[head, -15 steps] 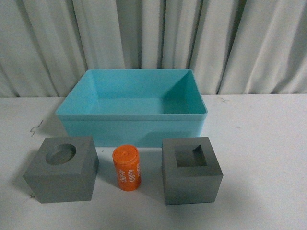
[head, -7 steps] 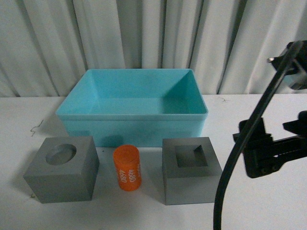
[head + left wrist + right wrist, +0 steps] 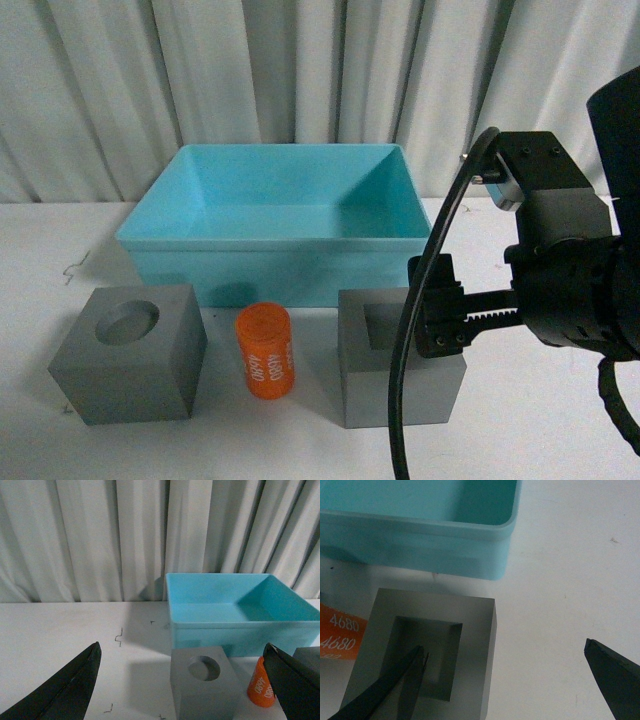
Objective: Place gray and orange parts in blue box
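Right hand (image 3: 505,652) has moved in over the matte gray square-recess cube (image 3: 400,385), fingers apart, nothing gripped.
Earlier no arm was in view, so the first pick is starting. Matte gray round-recess cube (image 3: 130,350) and orange cylinder with white digits (image 3: 265,352) sit on the white bench (image 3: 300,440) in front of the light blue plastic box (image 3: 275,262). Left hand (image 3: 181,650) is also spread.

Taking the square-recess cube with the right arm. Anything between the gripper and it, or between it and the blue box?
Nothing visible. The right gripper hangs open over the square-recess cube, and only bare table separates that cube from the blue box behind it.
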`<action>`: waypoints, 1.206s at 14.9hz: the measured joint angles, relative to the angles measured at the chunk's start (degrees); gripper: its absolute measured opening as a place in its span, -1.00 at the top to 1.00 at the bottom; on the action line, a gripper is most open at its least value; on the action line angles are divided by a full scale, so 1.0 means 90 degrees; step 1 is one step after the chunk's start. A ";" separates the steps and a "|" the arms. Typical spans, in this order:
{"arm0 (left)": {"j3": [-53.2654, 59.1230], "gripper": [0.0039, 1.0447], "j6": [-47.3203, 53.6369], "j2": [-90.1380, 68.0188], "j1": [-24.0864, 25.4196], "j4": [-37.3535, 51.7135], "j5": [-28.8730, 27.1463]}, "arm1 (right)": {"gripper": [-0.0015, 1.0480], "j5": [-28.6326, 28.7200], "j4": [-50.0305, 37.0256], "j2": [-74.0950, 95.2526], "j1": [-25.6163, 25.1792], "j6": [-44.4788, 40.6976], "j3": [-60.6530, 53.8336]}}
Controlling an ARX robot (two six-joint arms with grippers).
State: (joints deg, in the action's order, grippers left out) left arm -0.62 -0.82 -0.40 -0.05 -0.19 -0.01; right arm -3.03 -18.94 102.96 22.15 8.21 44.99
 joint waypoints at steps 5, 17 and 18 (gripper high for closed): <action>0.0000 -0.88 0.0000 0.0000 0.0000 0.0000 0.0000 | -0.87 0.0175 0.0537 0.0418 0.0175 0.0393 0.0398; 0.0000 -0.88 0.0000 0.0000 0.0000 0.0000 0.0002 | 0.64 0.0306 0.1003 -0.0221 0.0015 0.0724 0.0000; 0.0000 -0.88 0.0000 0.0000 0.0000 0.0000 0.0000 | 0.64 0.0325 0.1039 -0.0313 -0.0017 0.0709 -0.0002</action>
State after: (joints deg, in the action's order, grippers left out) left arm -0.62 -0.82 -0.40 -0.05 -0.19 -0.01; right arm -0.10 -9.58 100.14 22.00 14.59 44.97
